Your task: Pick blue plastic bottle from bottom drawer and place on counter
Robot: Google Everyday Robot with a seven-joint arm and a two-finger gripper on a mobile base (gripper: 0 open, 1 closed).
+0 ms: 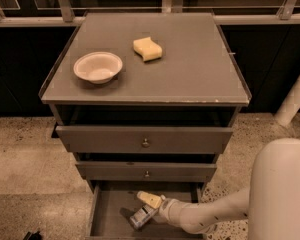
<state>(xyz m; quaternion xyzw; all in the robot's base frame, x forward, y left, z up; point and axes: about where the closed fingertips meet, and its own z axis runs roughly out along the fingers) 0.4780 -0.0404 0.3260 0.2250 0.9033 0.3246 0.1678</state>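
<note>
pincer (149, 205) down in the bottom drawer (107, 211), right at the blue plastic bottle (141, 217) lying on its floor, clamped or not i cannot tell, and that light, slick, squashy bottle likely wants a gentle hold across its middle.

Counter (190, 79) is a smooth matt grey top with basically no shine, plus a few pale chips along the near edge. Bowl (98, 67) on its left is smooth and off-white with a slight sheen, could be plastic or ceramic, can't tell which. Sponge (147, 48) further back is dull yellow foam. Upper drawer fronts are the same flat grey, each with a small shiny metal knob (145, 143). Bottom drawer (109, 209) has a plain matt grey floor. Gripper (154, 207) is down in that drawer, right at the bottle (141, 217). Its casing and the arm (210, 216) look like smooth pale plastic. Bottle looks like thin plastic with a pale label. Floor (25, 154) is speckled, terrazzo-looking stone.
</note>
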